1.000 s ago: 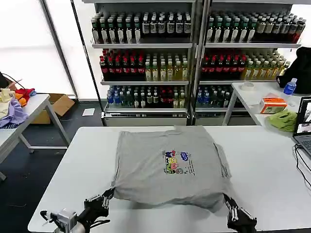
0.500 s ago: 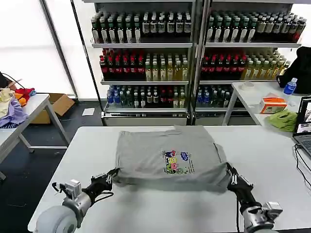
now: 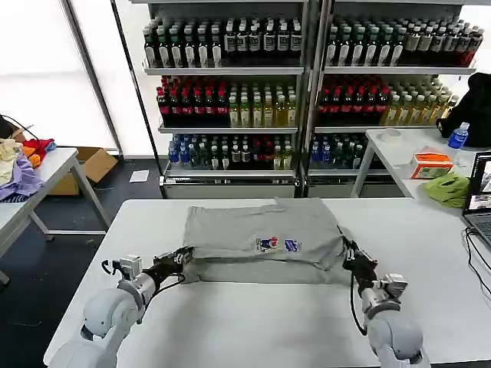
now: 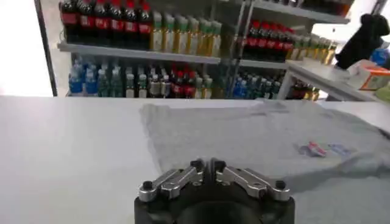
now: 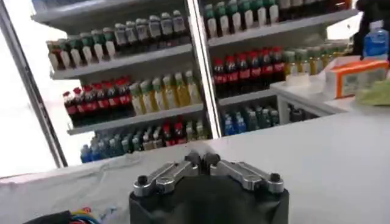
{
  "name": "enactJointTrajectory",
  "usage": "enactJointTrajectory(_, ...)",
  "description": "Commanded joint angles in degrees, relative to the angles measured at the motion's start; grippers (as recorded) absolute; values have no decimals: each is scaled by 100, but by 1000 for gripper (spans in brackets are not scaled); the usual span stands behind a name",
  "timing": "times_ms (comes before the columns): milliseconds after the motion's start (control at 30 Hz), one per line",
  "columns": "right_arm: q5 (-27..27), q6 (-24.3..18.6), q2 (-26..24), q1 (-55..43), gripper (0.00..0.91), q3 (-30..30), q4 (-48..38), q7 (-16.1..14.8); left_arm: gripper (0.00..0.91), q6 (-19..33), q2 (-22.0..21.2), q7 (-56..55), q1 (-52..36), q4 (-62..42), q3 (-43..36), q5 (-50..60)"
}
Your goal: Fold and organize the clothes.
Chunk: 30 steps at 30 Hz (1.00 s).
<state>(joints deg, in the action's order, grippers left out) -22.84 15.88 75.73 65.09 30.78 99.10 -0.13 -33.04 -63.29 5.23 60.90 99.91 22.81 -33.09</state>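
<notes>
White table takes up the whole near part of the scene, pretty bare on the near side. Both arms reach in from the near edge, one each side of the shirt.

Left tool is at the shirt's near-left corner, clenched on the fabric edge there. In the left wrist view its fingers are pressed together with the grey cloth spreading out beyond them. Right tool is at the near-right corner, also pinched shut on the shirt edge. In the right wrist view its fingers are closed tight against each other.

The grey shirt lies in the middle of the table, folded so it reads as a wide flat band running left to right, with a doubled layer along the near edge. Small multicolour chest print is facing up, close to the near fold.

Off to the far right there's a second table with an orange box, a lime-green cloth and a blue bottle, plus a laptop at the right edge. Far left, another table holds a colourful garment pile. Behind everything, shelves packed with drink bottles.
</notes>
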Motion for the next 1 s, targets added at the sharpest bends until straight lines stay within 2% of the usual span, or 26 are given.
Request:
enactJointTrajectory(33, 282, 142, 13, -232, 907, -93, -112, -23, 907, 2, 31, -83, 65, -17, 206, 208)
enactJointTrajectory(133, 293, 358, -67, 328, 907, 124, 508, 51, 907, -4, 83, -160, 603, 626, 323, 464)
enactJointTrajectory(267, 429, 436, -183, 1117, 907, 401, 1059, 41, 907, -3, 42, -384, 1343, 1126, 354, 724)
enactJointTrajectory(400, 686, 727, -165, 1737, 907, 619, 1387, 466, 907, 0, -87, -434, 1605, 1329, 225, 710)
enactJointTrajectory(633, 821, 755, 89, 1808, 907, 618, 1179, 514, 907, 2, -338, -529, 1646, 1276, 36, 779)
enactJointTrajectory(900, 810, 947, 205, 1466, 907, 416, 1013, 658, 907, 3, -354, -533, 1569, 1246, 49, 744)
enactJointTrajectory(967, 803, 987, 210, 1407, 756, 364, 945, 691, 907, 2, -376, -535, 1525, 1208, 55, 727)
enactJointTrajectory(1000, 799, 1002, 214, 1386, 363, 340, 926, 679, 907, 3, -385, -535, 1513, 1196, 55, 722)
